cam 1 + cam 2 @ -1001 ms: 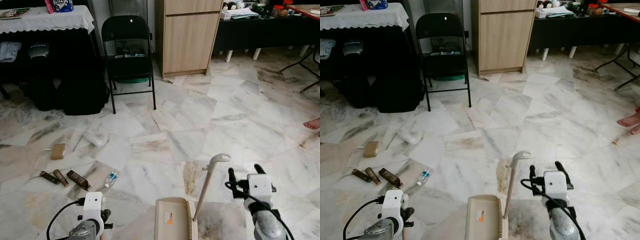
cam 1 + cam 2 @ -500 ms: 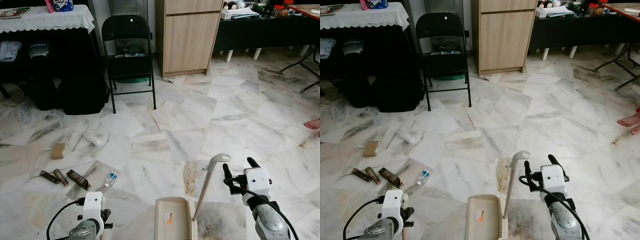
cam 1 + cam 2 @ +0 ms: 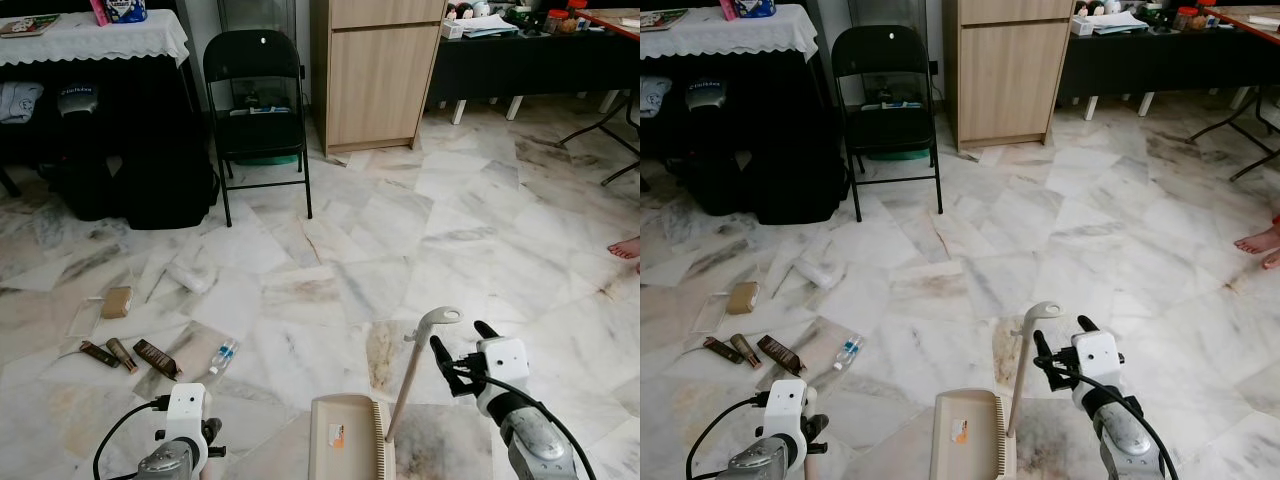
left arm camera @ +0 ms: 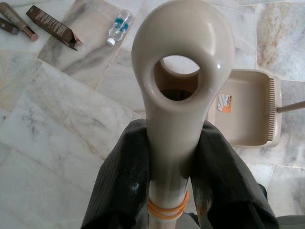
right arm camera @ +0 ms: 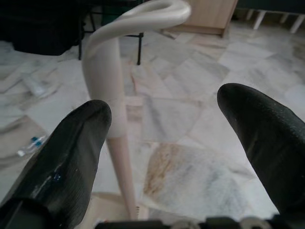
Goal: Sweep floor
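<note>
Your left gripper [image 4: 167, 176] clenched what looked like a beige plastic broom handle [image 4: 178, 81], while your spread right gripper [image 3: 458, 347] neared the standing beige dustpan's handle [image 3: 418, 365], ready to grasp it for sweeping.

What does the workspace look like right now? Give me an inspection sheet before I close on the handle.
Surface: marble floor, stained in patches.
Job's things: beige dustpan standing on the floor at the robot's feet, its upright handle tilted; a beige broom handle in the left gripper.
Clutter: small water bottle, brown tubes and box, clear plastic wrappers, tan block.
Grippers: left gripper shut on the broom handle; right gripper open, beside the dustpan handle, not gripping it.
Cables: black cable on each wrist.
Surroundings: black folding chair, wooden cabinet, cloth-covered table, a person's foot.
</note>
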`<state>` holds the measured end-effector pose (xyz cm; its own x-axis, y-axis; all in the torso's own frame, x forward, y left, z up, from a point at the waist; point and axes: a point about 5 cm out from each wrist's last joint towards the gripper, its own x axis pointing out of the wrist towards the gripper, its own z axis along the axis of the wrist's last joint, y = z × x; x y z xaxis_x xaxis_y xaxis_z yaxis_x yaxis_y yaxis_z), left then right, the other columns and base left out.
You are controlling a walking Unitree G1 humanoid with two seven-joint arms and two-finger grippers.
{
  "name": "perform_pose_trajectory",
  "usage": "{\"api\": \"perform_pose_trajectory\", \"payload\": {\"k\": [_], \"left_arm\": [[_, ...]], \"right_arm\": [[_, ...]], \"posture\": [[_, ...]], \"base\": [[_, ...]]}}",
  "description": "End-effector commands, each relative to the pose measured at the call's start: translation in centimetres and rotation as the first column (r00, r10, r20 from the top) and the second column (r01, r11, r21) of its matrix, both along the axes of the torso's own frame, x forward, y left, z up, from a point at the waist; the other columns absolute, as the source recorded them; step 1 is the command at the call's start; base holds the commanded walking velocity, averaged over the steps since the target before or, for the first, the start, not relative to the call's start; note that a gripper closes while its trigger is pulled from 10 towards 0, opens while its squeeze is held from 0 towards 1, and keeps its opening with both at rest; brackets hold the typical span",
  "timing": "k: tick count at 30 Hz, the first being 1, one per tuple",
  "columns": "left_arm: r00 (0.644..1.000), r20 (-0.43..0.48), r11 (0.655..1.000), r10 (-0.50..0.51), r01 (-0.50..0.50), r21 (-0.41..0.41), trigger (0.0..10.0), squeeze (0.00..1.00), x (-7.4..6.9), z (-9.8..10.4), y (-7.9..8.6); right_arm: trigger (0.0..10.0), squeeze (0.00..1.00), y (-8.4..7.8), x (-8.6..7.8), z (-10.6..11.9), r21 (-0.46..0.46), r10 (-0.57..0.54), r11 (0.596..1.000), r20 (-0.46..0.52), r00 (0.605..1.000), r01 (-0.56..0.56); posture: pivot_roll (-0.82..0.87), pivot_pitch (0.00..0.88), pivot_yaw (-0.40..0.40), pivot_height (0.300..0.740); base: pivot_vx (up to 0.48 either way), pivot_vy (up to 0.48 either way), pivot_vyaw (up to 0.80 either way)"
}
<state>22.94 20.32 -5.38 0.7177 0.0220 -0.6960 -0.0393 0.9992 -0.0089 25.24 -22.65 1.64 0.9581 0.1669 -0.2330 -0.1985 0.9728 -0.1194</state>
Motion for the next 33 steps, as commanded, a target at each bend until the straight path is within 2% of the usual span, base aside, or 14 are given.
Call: {"api": "perform_pose_trajectory", "payload": {"k": [1, 3, 5, 7, 12, 15, 20, 28, 33], "left_arm": [[1.0, -0.012, 1.0, -0.001, 0.001, -0.001, 10.0, 0.0, -0.1, -0.1, -0.1], [1.0, -0.012, 1.0, -0.001, 0.001, 0.001, 10.0, 0.0, -0.1, -0.1, 0.0], [1.0, -0.013, 1.0, -0.001, 0.001, 0.003, 10.0, 0.0, -0.2, -0.1, 0.0], [1.0, -0.014, 1.0, -0.001, 0.001, 0.004, 10.0, 0.0, -0.2, -0.2, 0.0], [1.0, -0.013, 1.0, -0.001, 0.001, 0.007, 10.0, 0.0, -0.2, -0.1, 0.0], [1.0, -0.013, 1.0, 0.0, 0.0, 0.006, 10.0, 0.0, -0.2, -0.2, 0.0], [1.0, -0.015, 1.0, -0.01, 0.01, 0.012, 10.0, 0.0, -0.2, -0.2, 0.0], [1.0, -0.015, 1.0, -0.011, 0.012, 0.013, 10.0, 0.0, -0.2, -0.2, 0.0], [1.0, -0.014, 1.0, -0.011, 0.011, 0.014, 10.0, 0.0, -0.2, -0.2, 0.0]], "right_arm": [[10.0, 0.0, 0.1, 0.2, 0.3, -0.004, 0.019, 1.0, 0.006, 1.0, -0.019], [10.0, 0.0, 0.1, 0.3, 0.4, -0.011, 0.02, 1.0, 0.009, 1.0, -0.02], [10.0, 0.0, -0.6, 0.5, 0.7, -0.055, -0.041, 0.998, 0.035, 0.999, 0.043], [10.0, 0.0, -1.0, 0.6, 0.8, -0.061, -0.065, 0.996, 0.044, 0.997, 0.067], [10.0, 0.0, -0.5, 0.6, 0.7, -0.051, -0.016, 0.999, 0.023, 1.0, 0.017], [10.0, 0.0, -0.2, 0.6, 0.5, -0.024, 0.006, 1.0, 0.009, 1.0, -0.006], [10.0, 0.0, 1.1, 0.4, 0.3, 0.041, 0.116, 0.993, -0.025, 0.993, -0.115], [10.0, 0.0, 2.1, -0.1, -0.2, 0.107, 0.205, 0.974, -0.066, 0.977, -0.197], [10.0, 0.0, 1.6, 0.1, 0.0, 0.069, 0.169, 0.984, -0.051, 0.984, -0.166]], "posture": [[-0.15, 0.0, 0.011, 0.74], [-0.15, 0.0, 0.011, 0.74], [-0.15, 0.0, 0.011, 0.74], [-0.15, 0.0, 0.012, 0.74], [-0.15, 0.0, 0.011, 0.74], [-0.15, 0.0, 0.011, 0.74], [-0.14, 0.0, 0.011, 0.74], [-0.14, 0.0, 0.011, 0.74], [-0.14, 0.0, 0.011, 0.74]], "base": [[0.0, 0.0, 0.0], [0.0, 0.0, 0.0], [0.0, 0.0, 0.0], [0.0, 0.0, 0.0], [0.0, 0.0, 0.0], [0.0, 0.0, 0.0], [0.0, 0.0, 0.0], [0.0, 0.0, 0.0], [0.0, 0.0, 0.0]]}}
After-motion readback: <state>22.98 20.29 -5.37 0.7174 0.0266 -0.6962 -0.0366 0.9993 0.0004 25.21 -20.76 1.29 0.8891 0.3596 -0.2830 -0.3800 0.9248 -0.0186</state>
